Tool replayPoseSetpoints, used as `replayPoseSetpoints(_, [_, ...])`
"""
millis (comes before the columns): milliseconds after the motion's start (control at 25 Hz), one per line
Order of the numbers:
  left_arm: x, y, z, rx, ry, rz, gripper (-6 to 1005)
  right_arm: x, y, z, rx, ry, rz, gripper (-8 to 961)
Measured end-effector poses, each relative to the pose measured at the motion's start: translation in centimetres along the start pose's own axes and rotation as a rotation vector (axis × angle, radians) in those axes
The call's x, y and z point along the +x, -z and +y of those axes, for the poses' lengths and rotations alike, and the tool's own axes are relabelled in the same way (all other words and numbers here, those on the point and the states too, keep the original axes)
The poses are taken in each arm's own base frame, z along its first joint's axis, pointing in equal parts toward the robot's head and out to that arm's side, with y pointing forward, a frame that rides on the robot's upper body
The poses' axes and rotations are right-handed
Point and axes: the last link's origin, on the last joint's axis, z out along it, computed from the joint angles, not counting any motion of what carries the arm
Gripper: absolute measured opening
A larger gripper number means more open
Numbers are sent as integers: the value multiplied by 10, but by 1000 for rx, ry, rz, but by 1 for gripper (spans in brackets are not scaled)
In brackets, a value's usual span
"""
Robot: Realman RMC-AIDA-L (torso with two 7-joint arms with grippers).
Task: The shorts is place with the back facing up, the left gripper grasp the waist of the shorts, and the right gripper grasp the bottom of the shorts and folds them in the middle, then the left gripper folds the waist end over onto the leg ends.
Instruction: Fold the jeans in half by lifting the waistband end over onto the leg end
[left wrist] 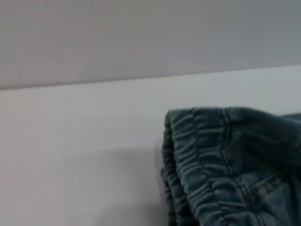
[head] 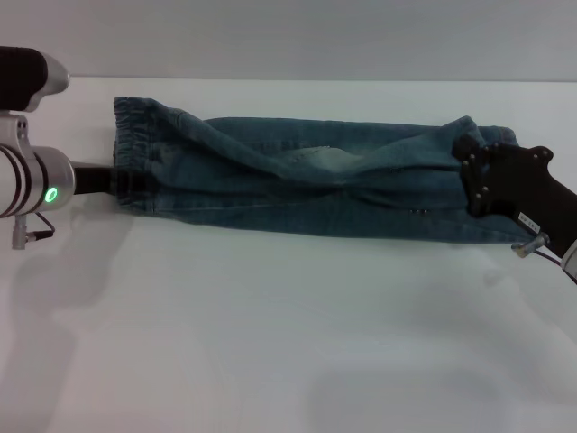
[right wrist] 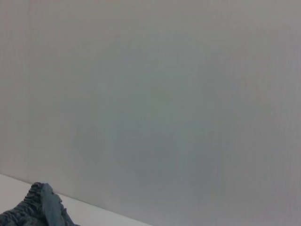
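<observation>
The blue denim shorts lie folded lengthwise into a long strip across the far half of the white table. Their ruffled waist is at the left end and fills the lower corner of the left wrist view. My left gripper, with the green ring on its wrist, reaches in from the left and is closing on the near corner of the waist. The bottom of the shorts is bunched at the right end, where my right gripper is shut on it. A crumpled denim edge shows in the right wrist view.
The white table stretches wide and bare in front of the shorts. A plain grey wall rises just behind the table's far edge.
</observation>
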Motion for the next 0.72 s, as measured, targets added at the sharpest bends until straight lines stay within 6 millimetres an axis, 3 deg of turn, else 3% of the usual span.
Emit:
replayPoseSetpoints(400, [-2, 5, 1, 0, -7, 11, 367, -1, 1, 1, -5, -10, -13, -2])
replayPoseSetpoints(720, [2, 9, 6, -23, -15, -30, 195, -1, 2, 0, -4, -13, -12, -2])
